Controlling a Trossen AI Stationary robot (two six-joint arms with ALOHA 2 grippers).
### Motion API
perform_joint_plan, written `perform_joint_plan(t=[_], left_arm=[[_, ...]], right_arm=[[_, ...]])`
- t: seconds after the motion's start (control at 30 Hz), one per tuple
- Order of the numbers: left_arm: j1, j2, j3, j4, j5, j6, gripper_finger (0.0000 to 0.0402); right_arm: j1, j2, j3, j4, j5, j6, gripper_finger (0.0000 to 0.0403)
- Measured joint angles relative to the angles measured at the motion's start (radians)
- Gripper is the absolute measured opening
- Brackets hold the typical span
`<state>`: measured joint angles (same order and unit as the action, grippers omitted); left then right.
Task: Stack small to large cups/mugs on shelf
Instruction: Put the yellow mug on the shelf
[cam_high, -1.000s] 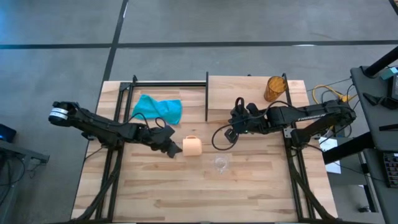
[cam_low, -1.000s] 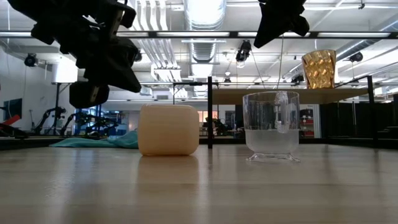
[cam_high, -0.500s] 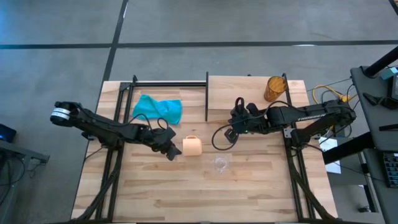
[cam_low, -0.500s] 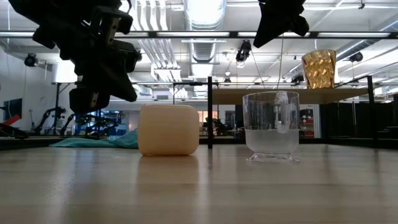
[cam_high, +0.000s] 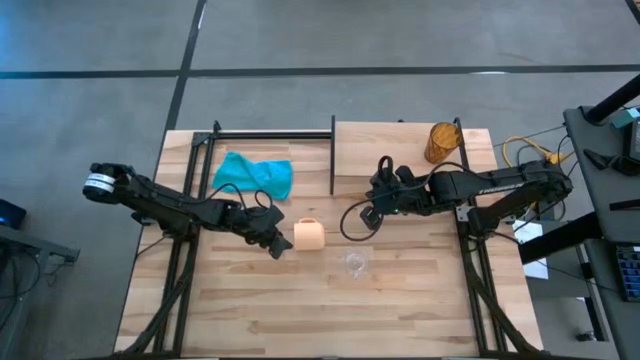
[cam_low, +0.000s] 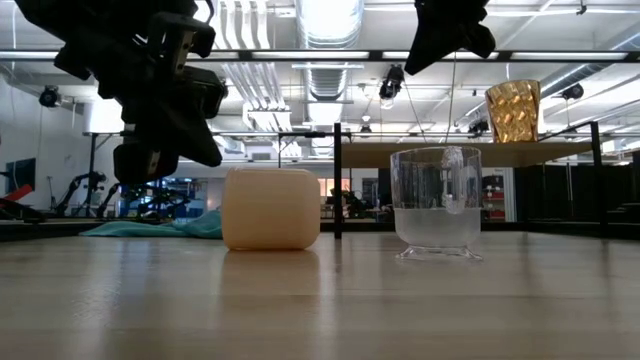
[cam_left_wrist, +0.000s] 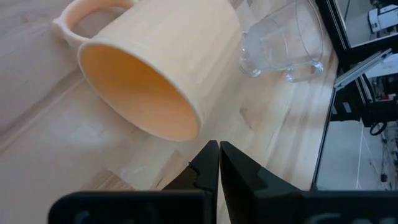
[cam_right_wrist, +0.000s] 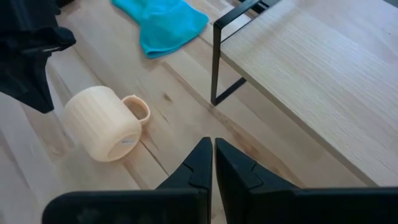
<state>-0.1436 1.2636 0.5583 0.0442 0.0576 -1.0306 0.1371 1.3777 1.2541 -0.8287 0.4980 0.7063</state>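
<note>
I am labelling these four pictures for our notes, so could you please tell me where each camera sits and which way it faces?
High view: above the table, looking straight down; both arms show, the left gripper beside the orange mug.
Low view: at tabletop height, looking level into the room; both arms hang from above.
Left wrist view: on the left arm, facing the mug's open mouth past its own shut fingers.
Right wrist view: on the right arm, facing the shelf; own shut fingers show.
All four views share the mug.

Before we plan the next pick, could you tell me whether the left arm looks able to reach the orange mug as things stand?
Probably yes. The left gripper, fingers shut, hangs just beside the orange mug, with nothing between them. The glass cup stands apart on the mug's other side, and the right gripper waits near the shelf.
</note>
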Motion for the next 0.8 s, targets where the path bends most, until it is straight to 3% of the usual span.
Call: perform_joint_plan(t=[0.2,0.57,0.8], left_arm=[[0.009,0.000,-0.002,-0.003,0.000,0.000,0.0007],[0.066,0.000,-0.003,-0.009,-0.023,-0.001,0.0094],[0.072,0.000,-0.003,0.026,-0.071,-0.003,0.0103]], right_arm=[[0.000,0.000,0.000,0.001,0.000,0.000,0.0013],[0.000,0.000,0.000,0.001,0.000,0.000,0.0013],[0.000,0.000,0.000,0.001,0.000,-0.001,0.0013]])
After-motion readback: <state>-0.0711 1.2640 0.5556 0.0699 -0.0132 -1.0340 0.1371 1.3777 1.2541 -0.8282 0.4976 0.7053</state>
